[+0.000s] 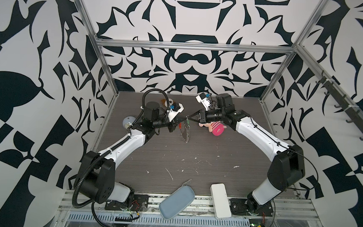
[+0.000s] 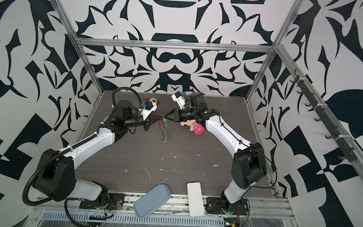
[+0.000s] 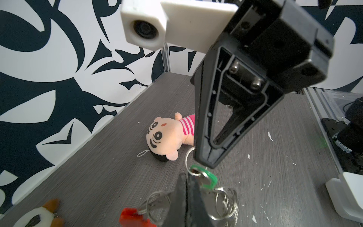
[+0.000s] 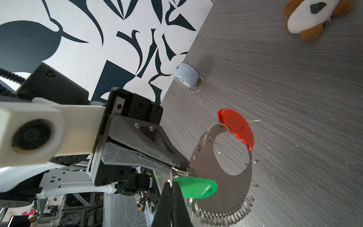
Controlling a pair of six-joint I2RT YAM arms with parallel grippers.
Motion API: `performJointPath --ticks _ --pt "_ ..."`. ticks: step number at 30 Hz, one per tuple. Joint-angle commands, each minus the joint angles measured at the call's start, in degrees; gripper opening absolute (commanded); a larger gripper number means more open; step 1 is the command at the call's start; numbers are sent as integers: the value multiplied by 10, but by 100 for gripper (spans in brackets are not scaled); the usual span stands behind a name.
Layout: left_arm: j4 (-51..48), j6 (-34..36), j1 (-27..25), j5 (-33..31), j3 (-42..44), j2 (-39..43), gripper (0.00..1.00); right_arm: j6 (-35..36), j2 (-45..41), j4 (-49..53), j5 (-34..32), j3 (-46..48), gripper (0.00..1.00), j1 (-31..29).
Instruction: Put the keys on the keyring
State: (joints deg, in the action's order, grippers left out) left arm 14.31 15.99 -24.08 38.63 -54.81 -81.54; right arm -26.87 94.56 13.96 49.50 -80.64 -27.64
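Both my pincers were tip to tip in the air over the bench (image 1: 195,157), a bit toward 12 o'clock from its middle. My left pincer (image 1: 184,118) was squeezed tight on the keyring (image 1: 187,132), gripping a small ring at the edge of its flat metal crescent; the right wrist view showed that best. My right pincer (image 1: 192,116) was pressed together on the keys (image 1: 188,120), by the thin silver loop through the green fob's hole as far as I could read it. The fob sat right between the two tips, up against the crescent.

In both top views the keyring dangled toward 6 o'clock. It had the red plastic bit (image 4: 236,127) at one end and a bunch of wire rings (image 4: 222,214) at the other.

The striped pink doll (image 3: 165,135) lay on the bench at 3 o'clock of the keys. The brown-and-white plush (image 4: 314,17) was at 11 o'clock, and the pale blue thing with a gold handle at 9 o'clock by the wall. The blue case (image 1: 177,200) and white box (image 1: 220,200) sat at 6 o'clock on the front edge.
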Motion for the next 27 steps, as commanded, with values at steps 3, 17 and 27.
performJointPath --ticks 3,17,27 --pt "12 -9 -2 18 -13 1 0 -9 -8 -36 6 -24 0 -4" --pt "28 -20 -2 14 -8 18 0 -19 3 -36 -11 7 0 5" --pt "44 -34 -2 8 -9 28 0 -19 -21 -38 -11 54 0 22"
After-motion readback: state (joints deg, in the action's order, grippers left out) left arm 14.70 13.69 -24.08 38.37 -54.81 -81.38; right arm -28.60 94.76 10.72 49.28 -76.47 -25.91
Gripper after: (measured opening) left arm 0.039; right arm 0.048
